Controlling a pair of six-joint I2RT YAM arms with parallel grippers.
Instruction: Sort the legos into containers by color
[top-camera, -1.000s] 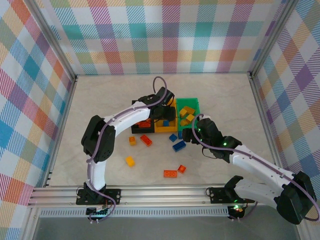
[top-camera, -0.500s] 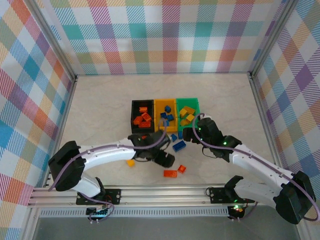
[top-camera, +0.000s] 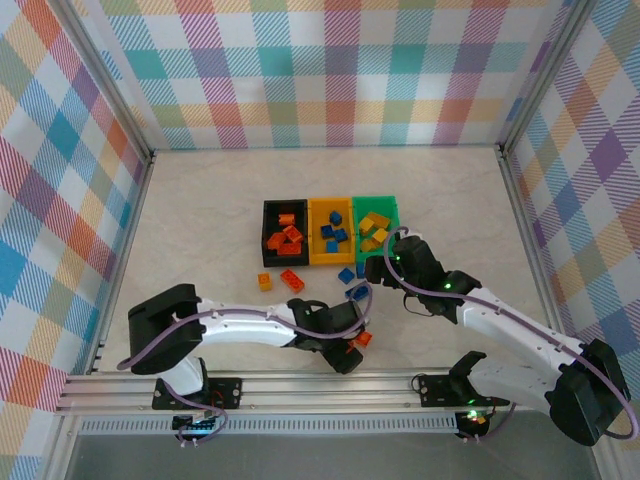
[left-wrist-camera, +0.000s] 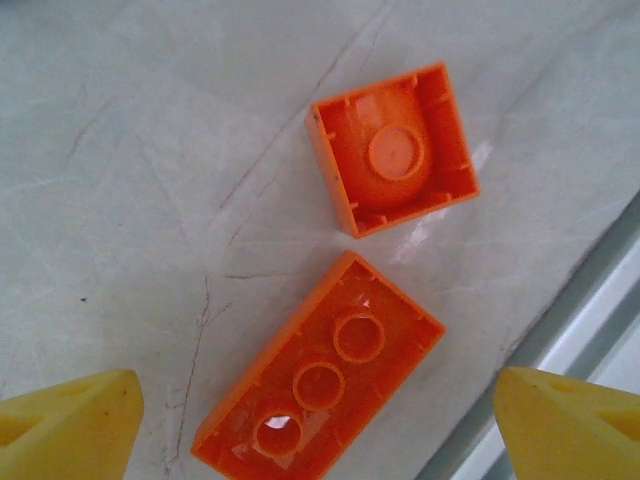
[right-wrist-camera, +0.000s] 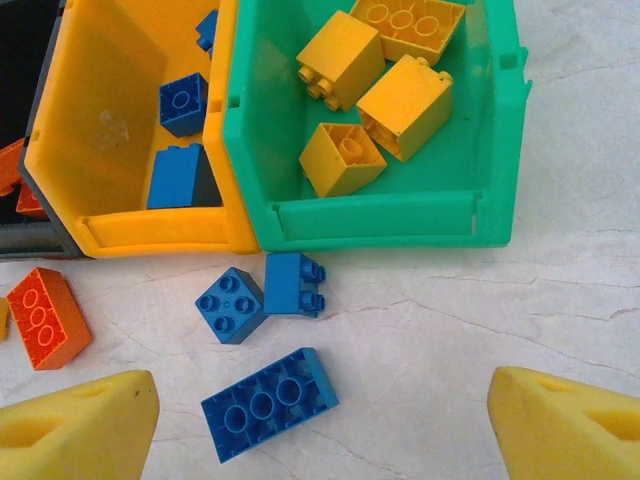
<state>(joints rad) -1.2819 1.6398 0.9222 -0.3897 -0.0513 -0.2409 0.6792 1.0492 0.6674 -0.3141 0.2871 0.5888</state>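
Judged the sort well past halfway. Saw orange-red legos heaped in the black bin, blue ones in the yellow-orange bin, yellow ones in the green bin, no colour mixed as far as visible. Counted some seven strays left on the table: a long blue brick and two small blue bricks just in front of the green and yellow-orange bins, an orange-red brick and a small yellowish brick near the black bin, plus a long orange brick and a square orange brick well apart from the bins at the near edge, both hollow side up. Found the left gripper released, fingertips wide to either side of the long orange brick without touching it. Found the right gripper likewise spread and empty, poised above the blue strays. Reckoned the remaining work as a handful of single pick-ups: blues to the yellow-orange bin, oranges to the black, the yellowish piece probably to the green.
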